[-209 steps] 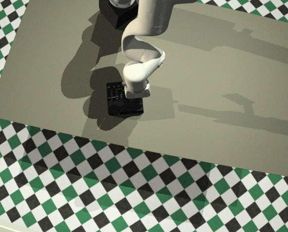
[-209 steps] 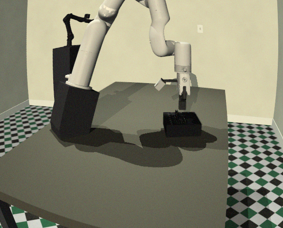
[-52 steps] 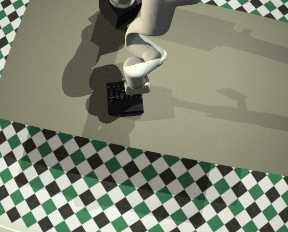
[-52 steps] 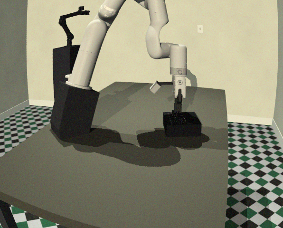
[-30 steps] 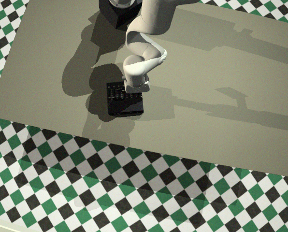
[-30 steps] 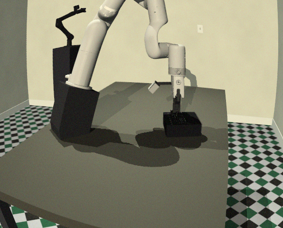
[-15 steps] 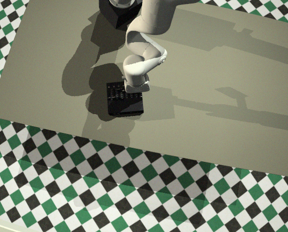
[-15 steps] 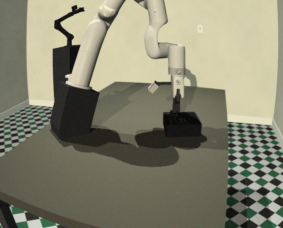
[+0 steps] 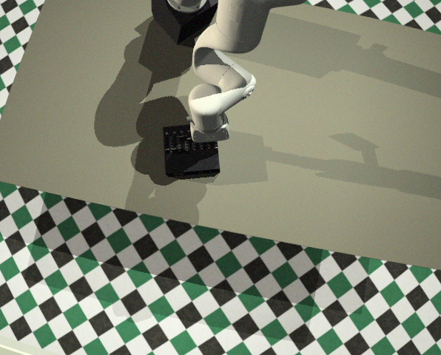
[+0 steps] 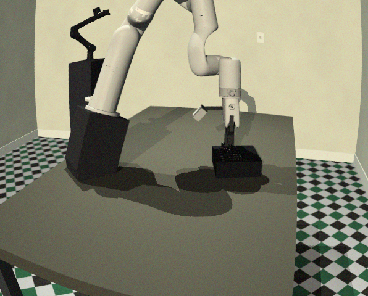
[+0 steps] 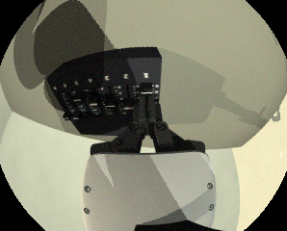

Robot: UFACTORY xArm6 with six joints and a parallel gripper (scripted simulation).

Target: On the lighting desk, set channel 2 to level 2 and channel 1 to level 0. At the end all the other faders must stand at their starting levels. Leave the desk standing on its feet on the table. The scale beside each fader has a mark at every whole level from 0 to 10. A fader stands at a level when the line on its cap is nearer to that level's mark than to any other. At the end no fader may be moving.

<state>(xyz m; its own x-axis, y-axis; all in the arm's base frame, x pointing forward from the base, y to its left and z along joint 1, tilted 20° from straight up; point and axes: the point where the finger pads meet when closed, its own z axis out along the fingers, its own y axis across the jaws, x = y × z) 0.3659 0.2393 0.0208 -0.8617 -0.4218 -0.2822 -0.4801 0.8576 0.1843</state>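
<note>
The black lighting desk [image 9: 192, 163] [image 10: 238, 169] [image 11: 100, 68] stands on the table. In the wrist view its numbers run along the far side, 1 at the right end. The channel 1 fader cap [image 11: 146, 89] is near its number, at that end of its slot. The channel 2 fader cap [image 11: 128, 105] is farther down its slot, just left of the fingers. My gripper [image 11: 146, 102] [image 10: 228, 144] is shut and empty, pointing down, its tips at or just beside the near side of the channel 1 cap. Contact cannot be told. The fingers hide the lower channel 1 slot.
The other fader caps, such as one cap [image 11: 111, 104] and another cap [image 11: 93, 103], stand to the left at differing heights. The table [image 9: 328, 214] [image 10: 146, 248] carries the arm's dark base [image 10: 96, 146]. In the top view the arm covers the desk's upper right part.
</note>
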